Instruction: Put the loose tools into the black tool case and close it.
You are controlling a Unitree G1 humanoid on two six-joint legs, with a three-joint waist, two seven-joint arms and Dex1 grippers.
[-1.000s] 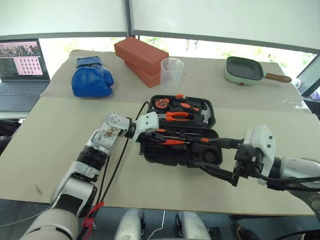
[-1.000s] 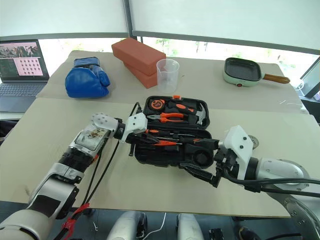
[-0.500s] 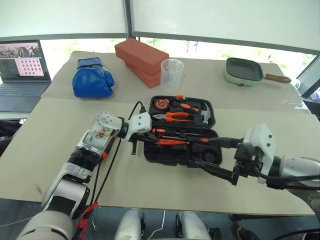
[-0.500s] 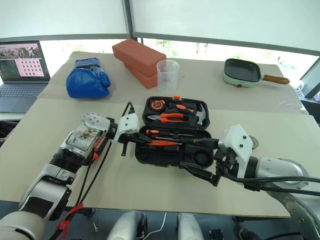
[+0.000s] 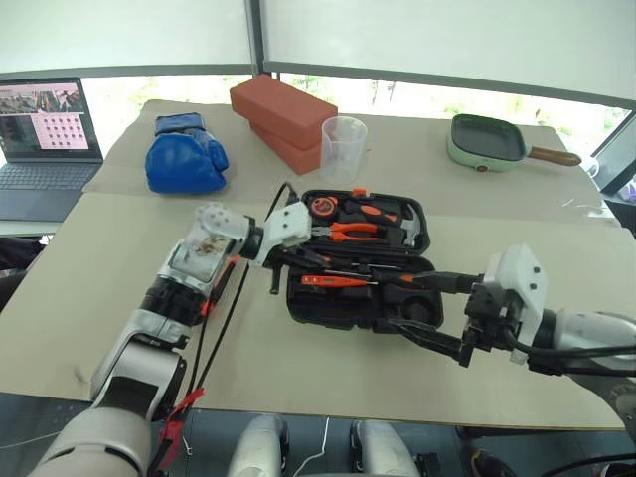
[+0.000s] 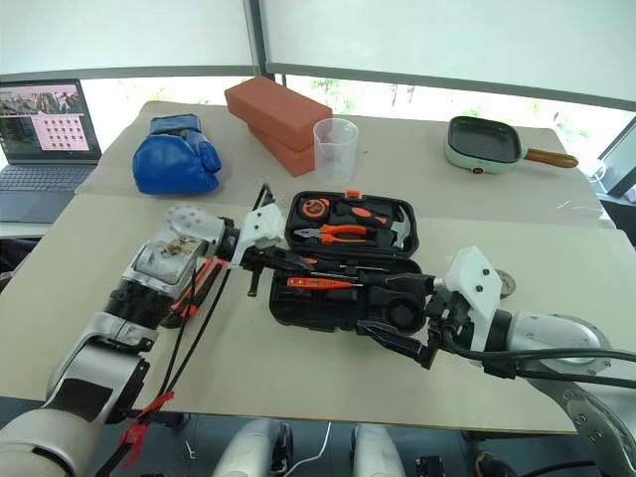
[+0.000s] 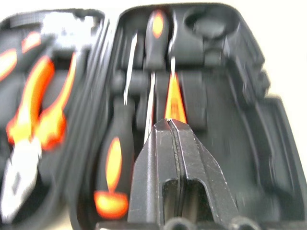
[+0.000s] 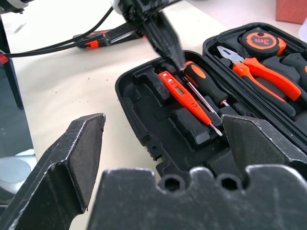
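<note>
The black tool case [image 5: 348, 308] lies open in the middle of the table. In its near half sit a thin orange pen-like tool [image 8: 184, 96] and black-orange screwdrivers [image 8: 204, 84]. My left gripper [image 5: 306, 253] is shut and holds nothing, its tips hovering over that half's left end, just above the pen-like tool [image 7: 173, 100]. One more orange-and-black loose tool [image 6: 199, 283] lies on the table under my left forearm. My right gripper [image 5: 409, 301] stands wide open at the case's near right corner, with nothing between its fingers.
The case's far half holds orange pliers [image 5: 348, 231], a tape measure [image 5: 320, 206] and a hammer [image 5: 402, 224]. Behind it are a clear cup [image 5: 343, 139], red bricks [image 5: 283, 114], a blue boxing glove [image 5: 186, 159] and a green pan [image 5: 487, 139]. A laptop [image 5: 45, 129] sits far left.
My shut left gripper pulled back to the left out of the case, then rose and swung in over its left end. The right gripper has stayed put.
</note>
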